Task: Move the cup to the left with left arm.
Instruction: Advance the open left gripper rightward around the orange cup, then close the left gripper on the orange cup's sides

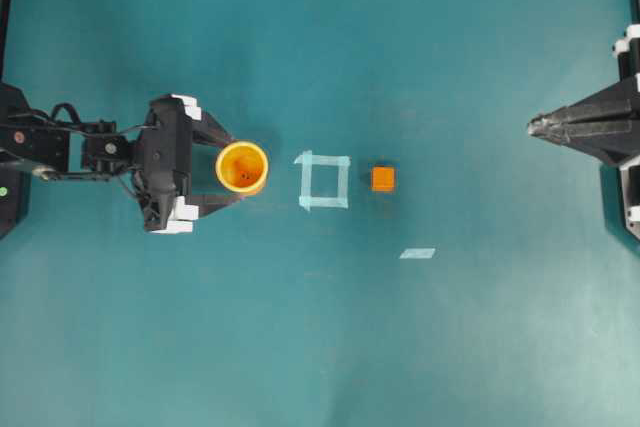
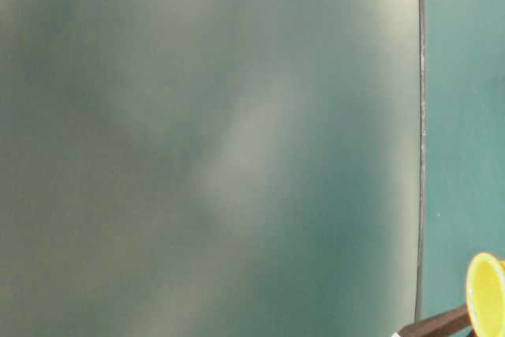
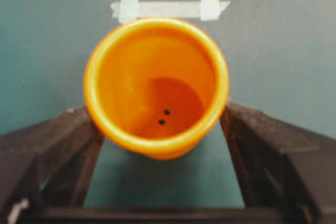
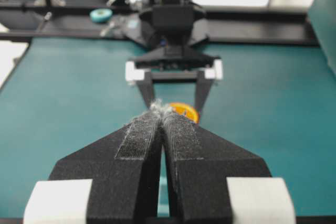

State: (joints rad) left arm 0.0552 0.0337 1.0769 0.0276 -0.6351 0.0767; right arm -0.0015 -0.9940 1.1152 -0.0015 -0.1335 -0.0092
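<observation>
The yellow-orange cup [image 1: 242, 167] stands upright on the teal table, just left of a tape square. My left gripper [image 1: 236, 169] is open, with one finger on each side of the cup, close to its wall. From the left wrist the cup [image 3: 157, 85] fills the space between the black fingers [image 3: 68, 145], and its darker orange inside shows. The table-level view catches only the cup's mouth and a dark finger beside it at its bottom right corner. My right gripper [image 1: 535, 127] is shut and holds nothing, far off at the right edge. From there its tips [image 4: 163, 109] point at the cup [image 4: 185, 112].
A pale tape square [image 1: 324, 180] marks the table's middle, with a small orange cube [image 1: 383, 179] just to its right. A loose tape strip [image 1: 417, 253] lies lower right. A tape roll [image 4: 100, 15] sits beyond the table's far edge.
</observation>
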